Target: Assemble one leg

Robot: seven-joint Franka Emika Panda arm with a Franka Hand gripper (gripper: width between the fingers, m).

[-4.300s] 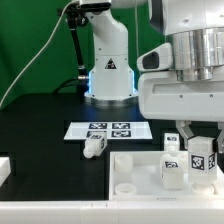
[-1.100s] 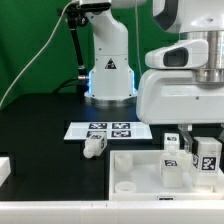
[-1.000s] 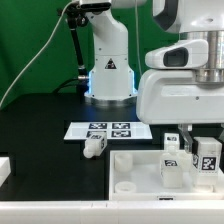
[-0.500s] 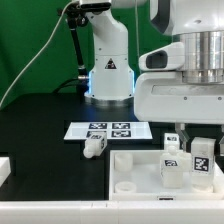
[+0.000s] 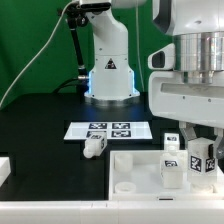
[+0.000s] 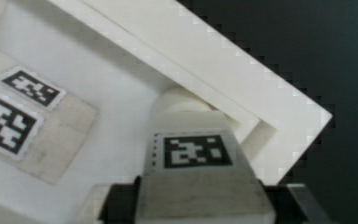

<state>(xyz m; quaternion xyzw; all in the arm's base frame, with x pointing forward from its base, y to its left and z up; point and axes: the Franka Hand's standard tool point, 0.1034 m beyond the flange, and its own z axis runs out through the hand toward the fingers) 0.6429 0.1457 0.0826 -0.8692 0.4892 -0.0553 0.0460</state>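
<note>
Clamped on the leg (image 5: 203, 158) with the gripper (image 5: 202, 142), holding it near-upright on the white slab (image 5: 145, 176) at the exterior view's right. Twisted at the wrist since half a second ago. Likely screwing it in.

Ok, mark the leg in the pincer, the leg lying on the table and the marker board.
held leg (image 6: 197, 150): wrist view, its tag face.
lying leg (image 5: 93, 146): exterior view, its middle.
marker board (image 5: 108, 130): exterior view, its middle.
</note>
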